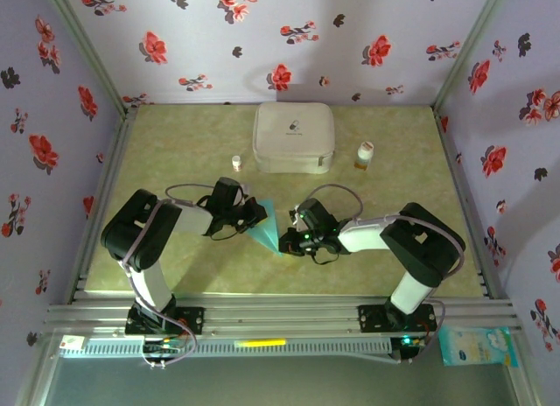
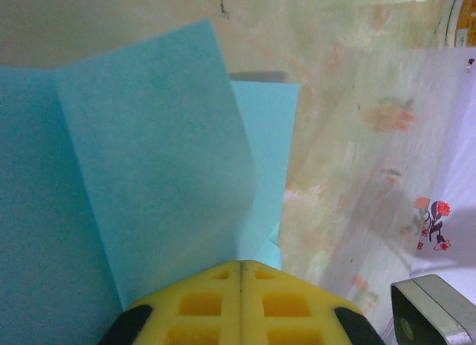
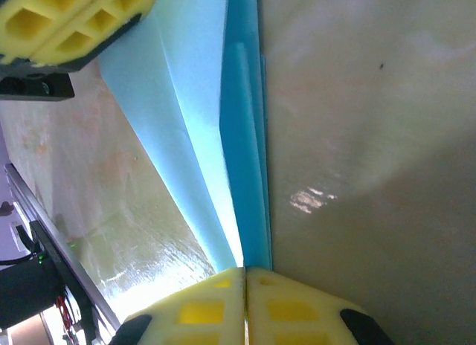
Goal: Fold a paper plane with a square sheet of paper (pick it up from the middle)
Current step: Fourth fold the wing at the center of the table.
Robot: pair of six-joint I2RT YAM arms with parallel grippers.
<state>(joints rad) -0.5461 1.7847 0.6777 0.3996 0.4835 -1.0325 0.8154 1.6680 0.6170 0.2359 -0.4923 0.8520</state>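
Top external view: we see the sheet of paper [image 1: 263, 227] at the centre of the frame. It is light blue-teal and folded to a wedge that narrows toward the lower right, spanning the gap between the two pincers.
Left pincer [image 1: 255, 216]: clamped on the wedge's broad upper-left end. In the left wrist view its yellow fingers [image 2: 193, 308] press flat together, and the paper rises from their seam.
Right pincer [image 1: 290, 241]: clamped on the narrow lower-right end. In the right wrist view its yellow fingers [image 3: 297, 311] meet, with the paper's thin layered edge caught in the seam.
Paper edges: in the left wrist view a crease runs up the left of the frame. The front flap's edge slants toward the upper middle, and a second layer shows behind it on the right with a straight top edge.
Contact with counter [image 1: 175, 143]: we cannot tell whether the paper touches it.
Far things: the white case [image 1: 293, 136] sits at upper centre. A small white bottle [image 1: 236, 162] stands just left of it and an amber jar [image 1: 365, 154] to its right, all well apart from the pincers.
Open room: bare counter lies left of the left arm, right of the right arm, and between the pincers and the case.
Limits: flowered walls [image 1: 52, 117] close the left, right and far edges.
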